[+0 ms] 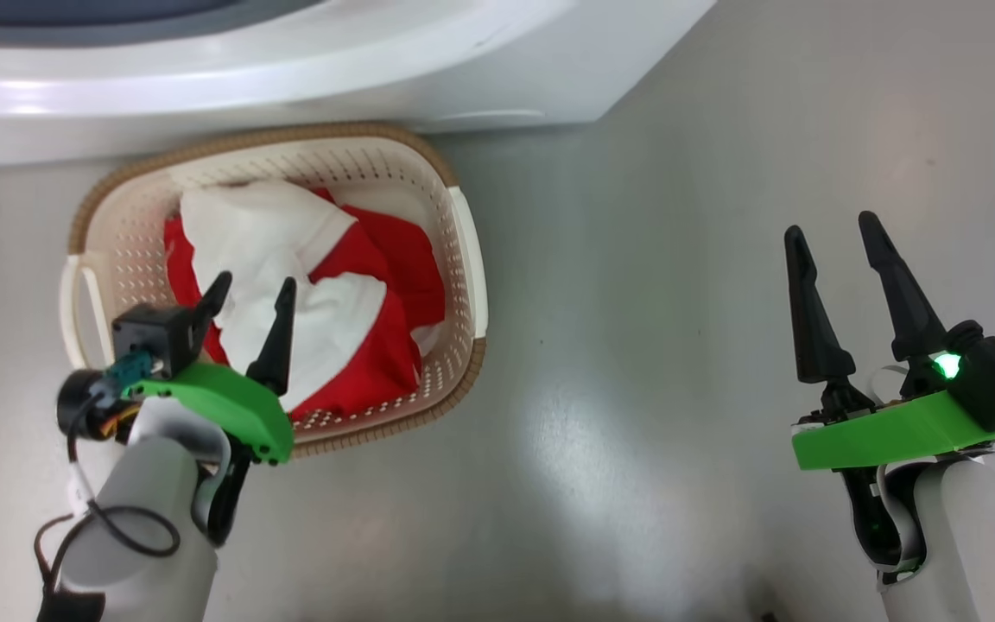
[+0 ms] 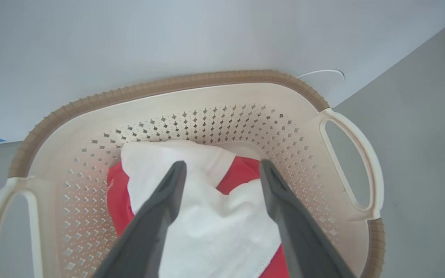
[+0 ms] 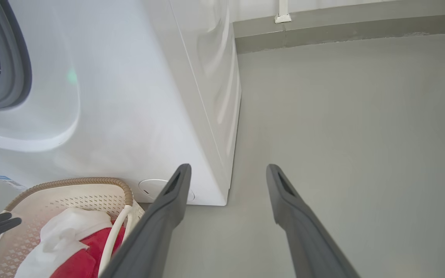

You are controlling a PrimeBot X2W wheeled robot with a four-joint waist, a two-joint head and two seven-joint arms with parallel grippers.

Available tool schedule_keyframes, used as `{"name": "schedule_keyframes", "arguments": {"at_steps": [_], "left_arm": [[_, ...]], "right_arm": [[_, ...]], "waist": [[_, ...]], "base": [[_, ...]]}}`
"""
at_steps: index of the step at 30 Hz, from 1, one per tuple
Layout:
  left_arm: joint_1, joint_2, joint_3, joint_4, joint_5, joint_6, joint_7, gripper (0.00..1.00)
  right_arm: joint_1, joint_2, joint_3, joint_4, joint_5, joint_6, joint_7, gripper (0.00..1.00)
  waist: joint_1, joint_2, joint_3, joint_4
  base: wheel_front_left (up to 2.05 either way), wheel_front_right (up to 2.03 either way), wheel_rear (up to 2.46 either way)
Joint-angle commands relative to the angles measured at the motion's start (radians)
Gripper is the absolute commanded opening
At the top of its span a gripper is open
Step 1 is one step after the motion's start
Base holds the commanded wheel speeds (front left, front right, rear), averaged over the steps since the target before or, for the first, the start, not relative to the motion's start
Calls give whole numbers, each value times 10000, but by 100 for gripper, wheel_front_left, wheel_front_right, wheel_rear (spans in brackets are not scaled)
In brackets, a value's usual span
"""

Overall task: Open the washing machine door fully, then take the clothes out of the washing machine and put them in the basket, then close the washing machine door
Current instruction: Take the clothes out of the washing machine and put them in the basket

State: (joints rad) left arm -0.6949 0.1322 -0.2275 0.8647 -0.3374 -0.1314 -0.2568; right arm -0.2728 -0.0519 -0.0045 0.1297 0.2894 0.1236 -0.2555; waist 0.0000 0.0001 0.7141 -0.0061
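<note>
**Clothes lie in the basket, both grippers stand open**

The washing machine (image 1: 290,78) spans the far side of the scene, white, with its grey gasket (image 3: 19,58) showing at the left edge of the right wrist view. The grey floor (image 1: 679,302) runs from it toward the robot. On the floor to the left, just beside the washer's front, sits the basket (image 1: 290,138), cream and perforated with a brown rim. The clothes (image 1: 377,345) lie heaped inside it, red cloth with a white piece on top.

The left gripper (image 1: 256,281) hangs over the near side of the basket. Its fingers are spread apart above the white cloth and pinch nothing. The right gripper (image 1: 832,225) is well off to the right over bare floor, its fingers also parted and empty.
</note>
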Motion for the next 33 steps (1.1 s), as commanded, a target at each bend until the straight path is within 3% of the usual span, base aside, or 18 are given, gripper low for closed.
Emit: {"name": "schedule_keyframes", "arguments": {"at_steps": [1, 17, 33], "left_arm": [[521, 321, 338, -229, -63, 8, -49, 100], [3006, 142, 1986, -2854, 521, 8, -49, 100], [5838, -110, 2661, -5609, 1190, 8, -49, 100]], "right_arm": [[237, 17, 253, -143, -81, 71, -63, 100], [1273, 17, 341, 570, -289, 71, -63, 100], [3192, 17, 10, 675, -231, 71, -63, 100]], "waist": [[0, -1, -513, 74], [0, -1, -3782, 253], [0, -1, -6183, 520]], "base": [[0, 0, 0], [0, 0, 0], [0, 0, 0]]}}
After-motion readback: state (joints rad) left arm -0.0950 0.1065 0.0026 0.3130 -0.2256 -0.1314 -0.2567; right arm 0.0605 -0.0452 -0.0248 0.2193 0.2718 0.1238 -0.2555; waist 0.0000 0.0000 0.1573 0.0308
